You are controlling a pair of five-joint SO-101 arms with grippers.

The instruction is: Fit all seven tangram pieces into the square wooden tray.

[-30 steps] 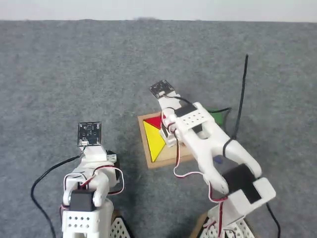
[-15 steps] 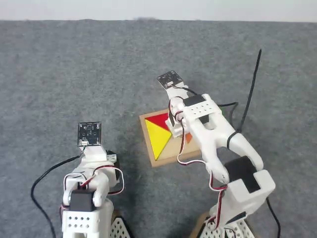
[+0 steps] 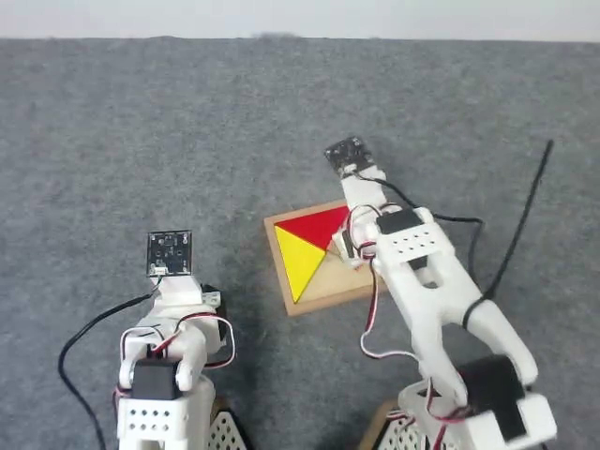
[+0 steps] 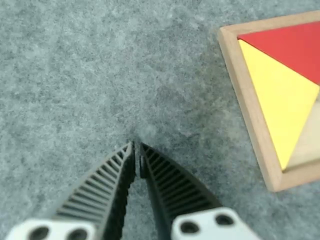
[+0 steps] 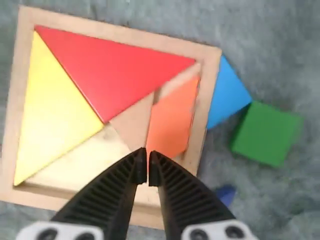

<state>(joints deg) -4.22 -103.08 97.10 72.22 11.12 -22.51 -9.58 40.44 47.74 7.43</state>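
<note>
Setting: a robotics lab bench. Indicators are as follows. Two white arms, the left arm point(image 3: 164, 375) and the right arm point(image 3: 436, 291), stand side by side on perforated base plates point(image 3: 225, 433), with exposed wiring point(image 3: 230, 342) and bare camera boards point(image 3: 170, 253) at the wrists. A grey felt mat point(image 3: 141, 112) covers the work surface up to a plain pale wall point(image 3: 300, 19). The test item on the mat is a wooden tray point(image 5: 125, 36) of coloured pieces.

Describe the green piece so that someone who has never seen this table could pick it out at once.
Find the square wooden tray on the grey mat. Outside its wall, on the side of the orange piece, lies a light blue triangle, and the green piece sits just beyond that. It is the only green one, and square, not triangular.
</note>
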